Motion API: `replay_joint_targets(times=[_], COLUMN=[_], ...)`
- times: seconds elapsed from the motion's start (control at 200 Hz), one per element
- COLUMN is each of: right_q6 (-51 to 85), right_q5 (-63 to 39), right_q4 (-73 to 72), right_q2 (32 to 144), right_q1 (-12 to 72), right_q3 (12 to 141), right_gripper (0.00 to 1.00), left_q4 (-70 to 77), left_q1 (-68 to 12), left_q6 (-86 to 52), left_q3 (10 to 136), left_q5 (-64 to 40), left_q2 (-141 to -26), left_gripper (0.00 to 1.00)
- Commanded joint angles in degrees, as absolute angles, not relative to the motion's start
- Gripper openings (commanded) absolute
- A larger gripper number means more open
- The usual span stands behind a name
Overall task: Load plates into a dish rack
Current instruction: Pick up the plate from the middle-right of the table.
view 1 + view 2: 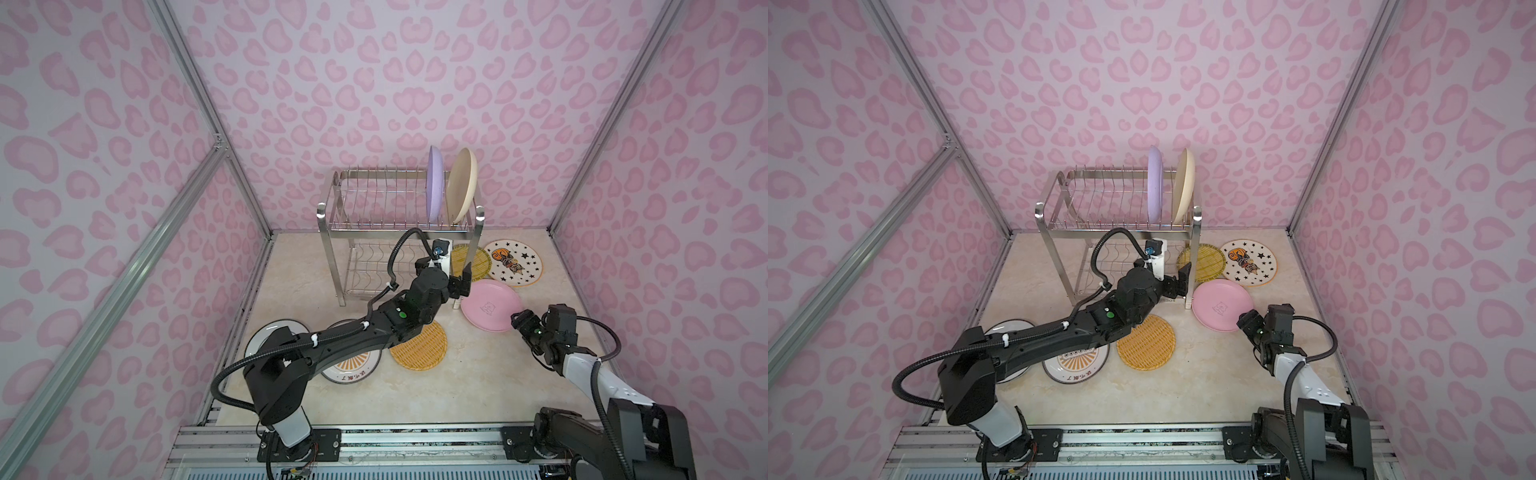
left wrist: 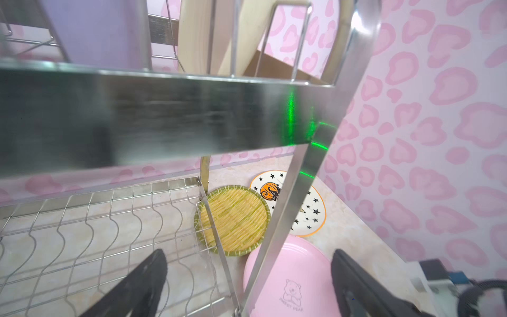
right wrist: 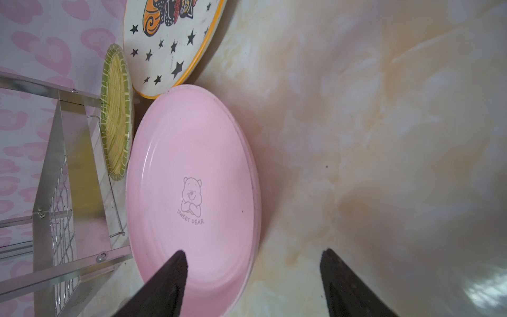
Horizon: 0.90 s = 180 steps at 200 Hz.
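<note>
The steel dish rack (image 1: 399,208) stands at the back with a lilac plate (image 1: 435,185) and a cream plate (image 1: 461,187) upright in its top tier. My left gripper (image 1: 463,282) hangs open and empty by the rack's right front leg, below the top tier; in the left wrist view that leg (image 2: 277,225) runs between the fingers (image 2: 153,271). A pink plate (image 1: 490,305) lies flat to the right of the rack. My right gripper (image 3: 253,255) is open at its near rim, one finger over the pink plate (image 3: 192,170) and one over the table.
On the table lie a star plate (image 1: 514,262), a yellow woven plate (image 1: 469,259) behind the rack's leg, another woven plate (image 1: 419,347), an orange sunburst plate (image 1: 351,370) and a dark-rimmed plate (image 1: 266,332) partly under the left arm. Pink walls enclose three sides.
</note>
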<state>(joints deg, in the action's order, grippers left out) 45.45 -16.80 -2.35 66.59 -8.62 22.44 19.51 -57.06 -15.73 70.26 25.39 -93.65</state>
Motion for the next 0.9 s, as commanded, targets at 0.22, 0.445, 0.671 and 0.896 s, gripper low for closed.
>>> replay_joint_targets(times=[0.22, 0.445, 0.671, 0.896], right_q6=[45.37, 47.41, 46.26, 44.17], right_q5=[-21.34, -21.20, -20.14, -22.52], right_q4=[-6.47, -9.54, -7.64, -5.48], right_q2=[78.41, 79.89, 77.31, 77.59], right_q1=[-6.68, -6.55, -6.56, -8.35], right_q3=[26.77, 25.61, 25.37, 26.47], right_gripper=[0.57, 0.33, 0.17, 0.00], left_q4=[14.49, 11.32, 6.29, 3.56], left_q1=[-56.78, -56.69, -56.60, -56.51], left_q6=[-24.17, -26.84, -28.43, -28.66], left_q3=[55.18, 47.68, 44.71, 43.42], left_q5=[21.48, 24.82, 27.33, 28.22], left_q2=[-74.89, -63.81, -56.68, -49.60], left_gripper=[0.95, 0.95, 0.95, 0.95])
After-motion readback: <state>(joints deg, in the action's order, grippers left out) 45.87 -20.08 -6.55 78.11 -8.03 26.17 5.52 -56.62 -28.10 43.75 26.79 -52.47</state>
